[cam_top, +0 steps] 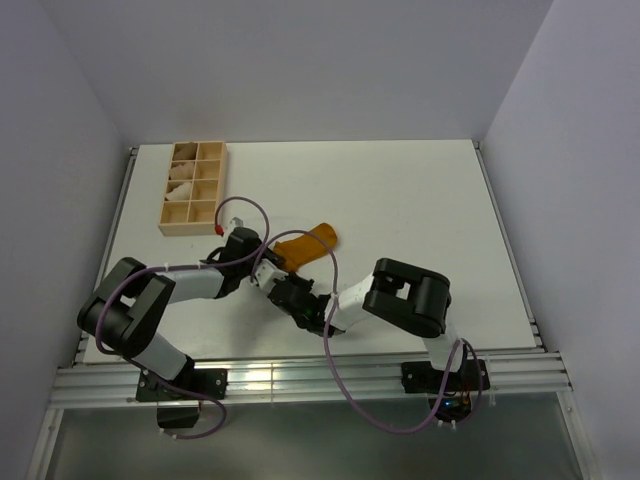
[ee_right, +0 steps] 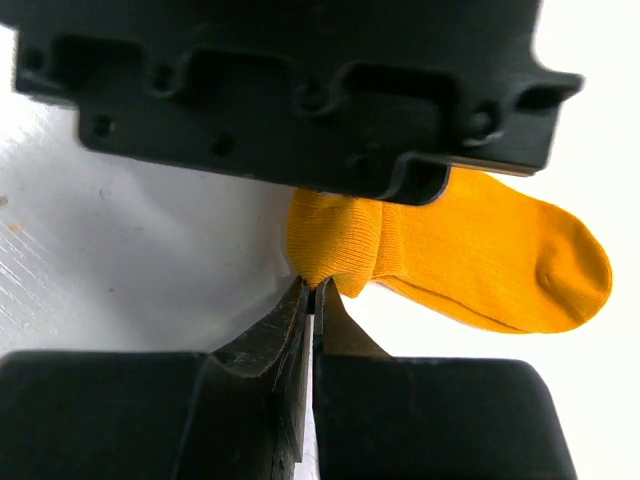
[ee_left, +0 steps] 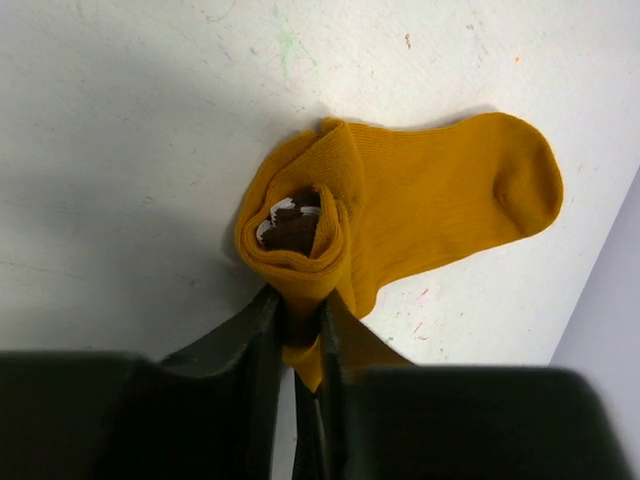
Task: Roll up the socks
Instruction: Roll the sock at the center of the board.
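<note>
The right pincer (ee_right: 312, 296) pinches the sock (ee_right: 480, 262).

Only the right end effector clamped shut

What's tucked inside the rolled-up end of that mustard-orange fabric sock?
A dark brown cuff with white stripes shows inside the rolled sock; deeper layers are hidden by fabric.

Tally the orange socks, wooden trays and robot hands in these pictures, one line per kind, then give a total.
orange sock: 1
wooden tray: 1
robot hands: 2, the left hand and the right hand
Total: 4
</note>
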You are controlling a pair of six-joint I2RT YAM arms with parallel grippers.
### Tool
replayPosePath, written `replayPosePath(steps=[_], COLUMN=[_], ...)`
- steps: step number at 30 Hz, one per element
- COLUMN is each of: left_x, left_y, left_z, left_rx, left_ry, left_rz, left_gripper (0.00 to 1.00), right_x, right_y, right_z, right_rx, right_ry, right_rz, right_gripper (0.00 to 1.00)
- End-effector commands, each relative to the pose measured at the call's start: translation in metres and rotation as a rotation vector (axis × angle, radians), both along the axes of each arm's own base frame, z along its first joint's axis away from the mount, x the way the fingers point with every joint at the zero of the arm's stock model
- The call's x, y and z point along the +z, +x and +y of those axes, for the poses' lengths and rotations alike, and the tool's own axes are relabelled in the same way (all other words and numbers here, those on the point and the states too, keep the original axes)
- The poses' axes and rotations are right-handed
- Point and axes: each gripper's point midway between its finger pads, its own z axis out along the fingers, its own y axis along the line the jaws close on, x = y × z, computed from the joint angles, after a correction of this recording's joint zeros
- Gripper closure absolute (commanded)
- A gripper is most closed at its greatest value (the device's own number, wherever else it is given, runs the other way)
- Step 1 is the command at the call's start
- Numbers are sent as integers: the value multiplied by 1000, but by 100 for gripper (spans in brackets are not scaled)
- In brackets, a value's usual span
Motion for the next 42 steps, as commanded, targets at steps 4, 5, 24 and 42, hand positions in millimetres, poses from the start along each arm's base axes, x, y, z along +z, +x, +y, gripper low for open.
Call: replayPosePath(steps=[4,5,24,42], left_x=[-8,-7,22,25], left_y=[-18,-17,-12,11], left_z=[8,11,37,13], left_rx=[17,29,137,40], left_ry=[-2,-4,-32,-30], left_rz=[36,26,-107,-165], left_gripper=[52,48,30,34], right_x=[-23,-24,-45,-22], right_y=[-9,-6,-16,-17], right_z=[3,1,-5,-4], right_rx=[25,19,20,123], right_ry=[68,81,478,753], right_rz=[178,198,804,1106], right_gripper=[100,100,100,100])
